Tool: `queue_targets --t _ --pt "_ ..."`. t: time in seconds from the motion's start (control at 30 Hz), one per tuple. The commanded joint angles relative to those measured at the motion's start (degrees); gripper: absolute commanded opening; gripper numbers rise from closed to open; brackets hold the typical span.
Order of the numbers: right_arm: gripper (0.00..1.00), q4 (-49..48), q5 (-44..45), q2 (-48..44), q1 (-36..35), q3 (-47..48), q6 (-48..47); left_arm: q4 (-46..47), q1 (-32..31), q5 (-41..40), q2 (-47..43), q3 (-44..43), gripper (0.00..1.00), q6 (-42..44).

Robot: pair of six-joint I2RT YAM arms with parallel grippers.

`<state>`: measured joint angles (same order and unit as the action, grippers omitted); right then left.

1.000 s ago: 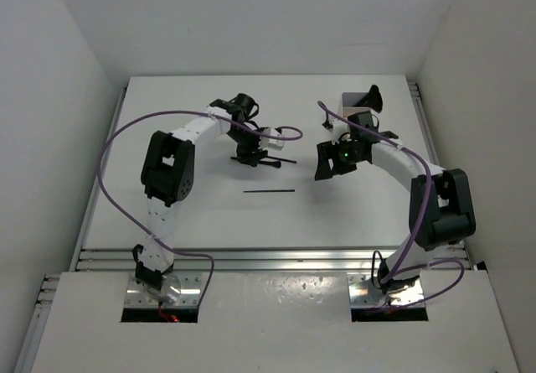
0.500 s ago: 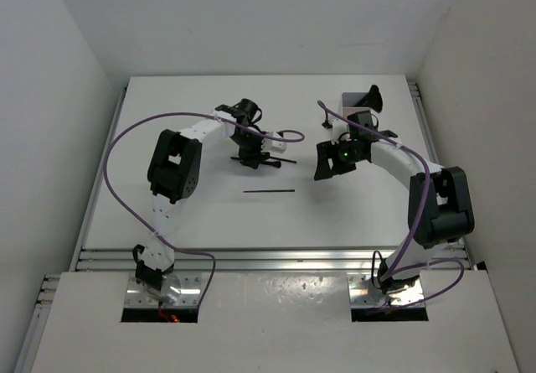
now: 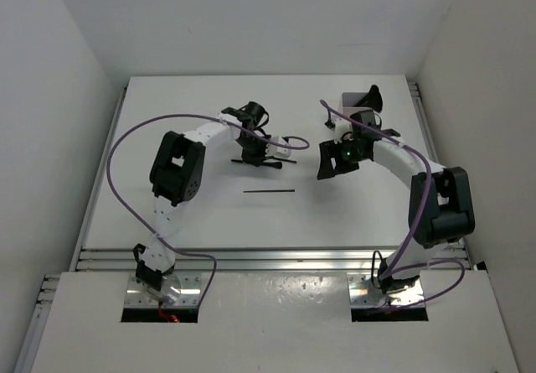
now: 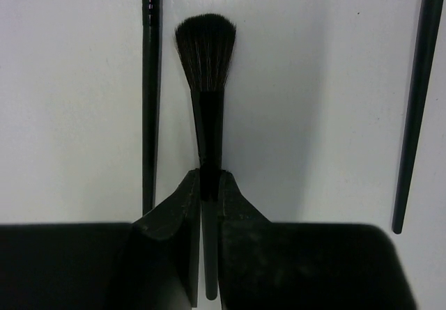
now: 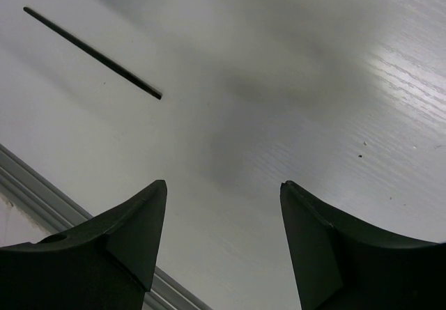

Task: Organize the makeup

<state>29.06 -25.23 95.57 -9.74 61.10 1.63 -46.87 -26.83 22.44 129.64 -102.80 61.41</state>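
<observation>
Top view: the left pincer (image 3: 254,157) stands over the far middle of the white desk (image 3: 167,205); a lone thin black pencil (image 3: 268,191) lies crosswise nearer the bases, between the arms. Left wrist view: its jaws pinch the handle of the black fluffy-headed brush (image 4: 208,80), long axis straight ahead, bristles away. Right wrist view: the right pincer (image 5: 221,190) gapes wide, empty.

Left wrist view: brush (image 4: 207,115), lower handle half-hidden in the dark slot between the left gripper (image 4: 209,183) fingers. Thin pencil (image 4: 149,80) cut by top edge, lower end behind gripper body. Second pencil (image 4: 417,101) cut by top edge.
Top view: box (image 3: 352,99) partly behind right arm (image 3: 394,155); contents too small to read.
</observation>
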Motion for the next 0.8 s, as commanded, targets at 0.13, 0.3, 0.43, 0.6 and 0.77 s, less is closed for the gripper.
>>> queue_targets --t 0.13,0.3,0.43,0.6,0.77 --pt "0.67 0.0 1.0 -3.4 1.0 1.4 -0.7 -1.6 -2.2 -3.0 1.8 6.9 0.37 1.6" --pt "0.67 -0.4 1.6 -5.4 1.0 -0.3 -1.3 -1.6 -2.7 -3.5 1.8 8.1 0.21 1.6" --pt "0.67 -0.6 2.7 -7.8 1.5 -1.8 -1.2 -1.6 -3.2 -2.1 1.8 8.1 0.00 1.0" --pt "0.67 -1.0 1.8 -9.9 3.8 -3.0 3.4 -2.2 -3.2 4.4 -3.4 7.2 0.00 -2.0" --pt "0.67 -5.4 -0.3 -14.3 6.8 -3.7 9.0 0.1 -0.4 13.8 -9.5 4.3 0.00 -10.6"
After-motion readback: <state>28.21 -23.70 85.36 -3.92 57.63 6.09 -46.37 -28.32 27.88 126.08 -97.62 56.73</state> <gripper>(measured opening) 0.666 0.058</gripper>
